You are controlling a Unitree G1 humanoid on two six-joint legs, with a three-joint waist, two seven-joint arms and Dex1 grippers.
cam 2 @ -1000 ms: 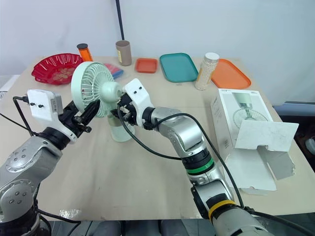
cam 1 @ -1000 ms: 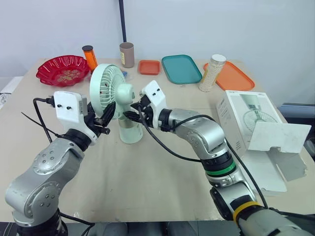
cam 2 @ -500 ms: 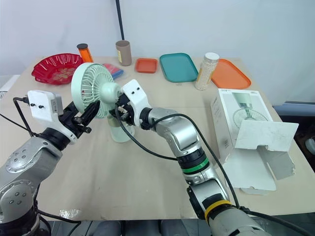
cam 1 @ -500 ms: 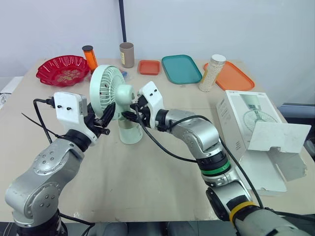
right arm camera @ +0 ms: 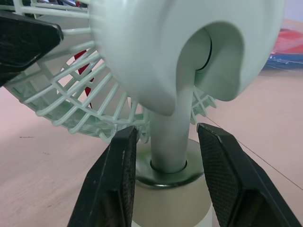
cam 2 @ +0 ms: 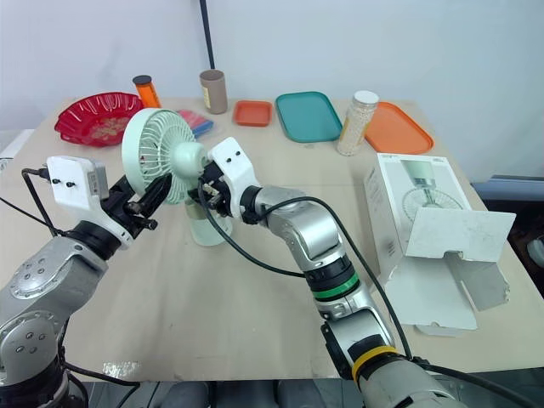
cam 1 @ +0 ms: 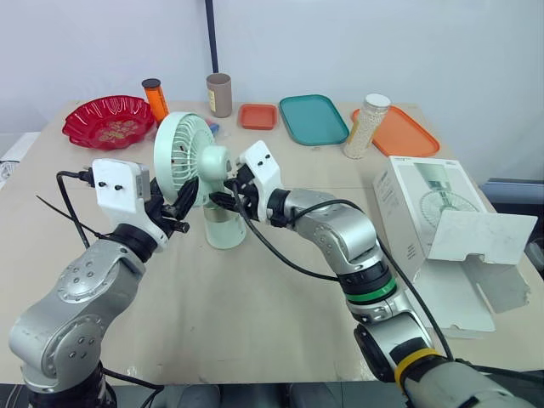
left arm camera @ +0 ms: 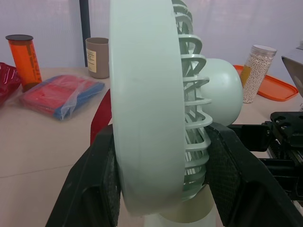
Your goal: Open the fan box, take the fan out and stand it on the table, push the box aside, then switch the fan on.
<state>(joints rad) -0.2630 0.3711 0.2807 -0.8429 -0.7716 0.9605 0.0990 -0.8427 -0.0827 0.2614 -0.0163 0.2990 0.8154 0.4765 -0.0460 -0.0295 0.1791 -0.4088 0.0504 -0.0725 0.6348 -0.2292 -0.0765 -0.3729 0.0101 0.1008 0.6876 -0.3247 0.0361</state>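
Observation:
The pale green fan (cam 1: 194, 161) stands upright on the table on its round base (cam 1: 225, 231). My left gripper (cam 1: 184, 202) reaches in from the left and is shut on the lower rim of the fan head. In the left wrist view its fingers (left arm camera: 101, 184) press the front ring and the rear grille. My right gripper (cam 1: 223, 198) comes in from the right, open. Its fingers (right arm camera: 117, 184) flank the fan's neck (right arm camera: 170, 137) with a small gap on each side. The white fan box (cam 1: 423, 202) lies at the right with its flap (cam 1: 483, 238) open.
Along the back of the table stand a red bowl (cam 1: 109, 121), an orange bottle (cam 1: 155, 99), a brown cup (cam 1: 219, 93), a small orange tray (cam 1: 257, 116), a teal tray (cam 1: 314, 118), a jar of white beads (cam 1: 368, 125) and an orange tray (cam 1: 401, 133). A red-and-blue packet (left arm camera: 59, 92) lies behind the fan.
My right gripper has slid a little further left, closer around the fan's neck. The left gripper and the fan have stayed where they were.

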